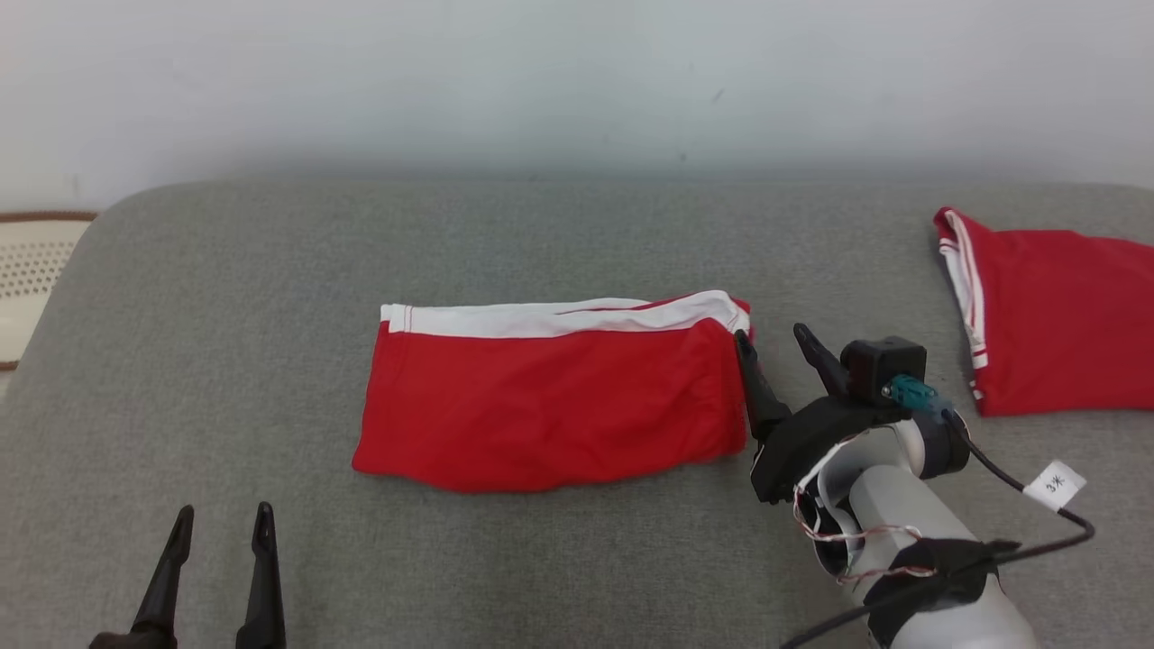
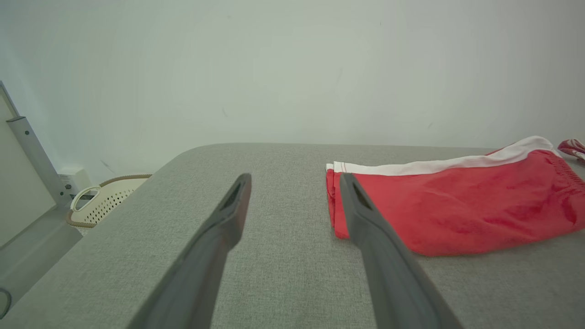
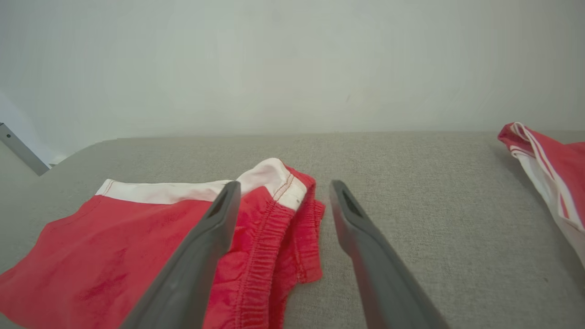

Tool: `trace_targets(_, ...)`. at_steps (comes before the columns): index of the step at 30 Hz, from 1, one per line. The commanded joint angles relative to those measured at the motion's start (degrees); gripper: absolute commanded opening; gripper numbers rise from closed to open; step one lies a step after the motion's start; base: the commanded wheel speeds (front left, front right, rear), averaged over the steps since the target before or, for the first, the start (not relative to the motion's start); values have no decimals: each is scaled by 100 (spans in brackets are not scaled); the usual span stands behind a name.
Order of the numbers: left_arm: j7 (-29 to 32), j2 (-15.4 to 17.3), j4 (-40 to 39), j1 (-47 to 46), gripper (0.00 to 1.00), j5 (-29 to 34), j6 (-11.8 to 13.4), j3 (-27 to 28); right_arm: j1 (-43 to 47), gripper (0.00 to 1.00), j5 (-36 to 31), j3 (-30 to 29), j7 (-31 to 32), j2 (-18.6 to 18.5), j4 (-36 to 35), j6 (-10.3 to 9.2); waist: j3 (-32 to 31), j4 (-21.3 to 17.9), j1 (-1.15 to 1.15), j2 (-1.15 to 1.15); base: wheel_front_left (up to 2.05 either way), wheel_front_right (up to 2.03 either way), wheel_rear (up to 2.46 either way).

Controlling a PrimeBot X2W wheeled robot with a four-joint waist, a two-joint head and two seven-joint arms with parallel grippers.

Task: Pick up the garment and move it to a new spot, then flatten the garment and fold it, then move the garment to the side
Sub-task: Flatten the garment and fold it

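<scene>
On the grey bench (image 1: 225, 297), the right tool (image 1: 769, 333) stands open by the folded red shorts (image 1: 550, 406), probably to slide them aside, while the left tool (image 1: 224, 509) rests open.

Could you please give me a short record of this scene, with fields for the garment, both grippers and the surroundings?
surface: grey fabric surface
task garment: folded red garment with a white band, lying flat near the middle, band along the far edge
left gripper: open, empty, on the near side, apart from the garment
right gripper: open, empty, at the garment's right end; one finger over the elastic waist, the other over bare surface
other garment: second red garment with white stripes, far right
beside the surface: cream perforated basket, far left
</scene>
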Motion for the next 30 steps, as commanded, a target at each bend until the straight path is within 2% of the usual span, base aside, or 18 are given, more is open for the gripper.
trace_targets(1,-20,-9,19,-66,100,35,-3,-15,-133,100,50,5,-43,19,146,0,190,187,-1,0,0,0,0)
trace_targets(10,-20,-73,108,-347,100,-11,-105,-76,-949,100,73,-118,-11,59,1636,0,519,406,-1,0,0,0,0)
trace_targets(15,-20,-94,136,-436,100,-14,-116,-59,-1253,100,15,-251,-28,73,2203,0,667,456,-1,0,0,0,0)
trace_targets(20,-20,-114,147,-518,100,-6,-153,-15,-1463,100,-54,-438,9,19,2573,0,797,481,-1,0,0,0,0)
trace_targets(28,-20,-146,189,-633,100,17,-195,-35,-1573,100,-86,-570,125,101,2758,0,950,546,-1,0,0,0,0)
trace_targets(29,-20,-150,202,-645,100,18,-201,-41,-1569,71,-77,-551,127,111,2768,0,960,556,-1,0,0,0,0)
trace_targets(30,-20,-156,212,-652,100,22,-204,-45,-1559,24,-78,-520,123,122,2777,0,968,563,-1,0,0,0,0)
